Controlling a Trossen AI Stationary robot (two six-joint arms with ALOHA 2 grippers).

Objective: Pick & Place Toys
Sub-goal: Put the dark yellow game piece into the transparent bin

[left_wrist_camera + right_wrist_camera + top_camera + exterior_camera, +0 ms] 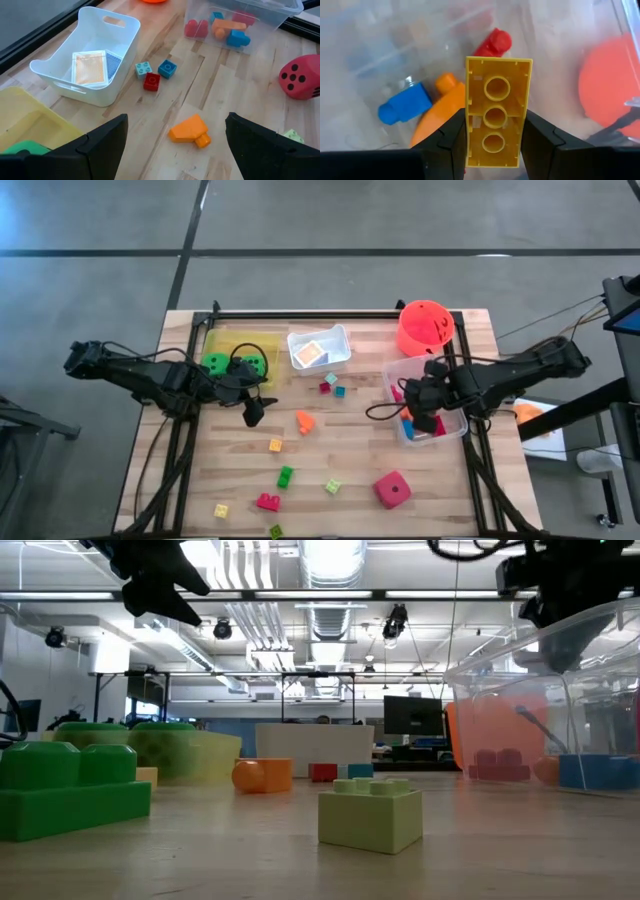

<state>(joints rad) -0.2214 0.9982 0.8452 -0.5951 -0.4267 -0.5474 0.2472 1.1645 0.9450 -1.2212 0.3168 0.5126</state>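
Observation:
My right gripper (426, 418) hangs over the clear tray (398, 370) at the table's right, shut on a yellow brick (496, 95). Blue (404, 106), orange (437, 117) and red (492, 44) bricks lie in the tray below it. My left gripper (255, 412) stands open above the table left of centre, with nothing between its fingers. An orange brick (190, 132) lies on the table just beyond them. Small bricks lie scattered over the wood, and a pink-red die (392, 489) rests near the front. My right gripper pinches the yellow brick by its two long sides (470, 135) between its two fingers, at the end nearest the wrist. The fingers point steeply down and lie along the brick. The brick juts past the fingertips, hollow underside toward the wrist camera, lifted clear over the tray.
A white tray (320, 348) holding flat cards (90, 67) stands at the back centre, with a yellow tray (240, 340) holding green dice (220, 363) to its left. An orange-red bucket (425, 327) stands behind the clear tray. A black frame borders the table.

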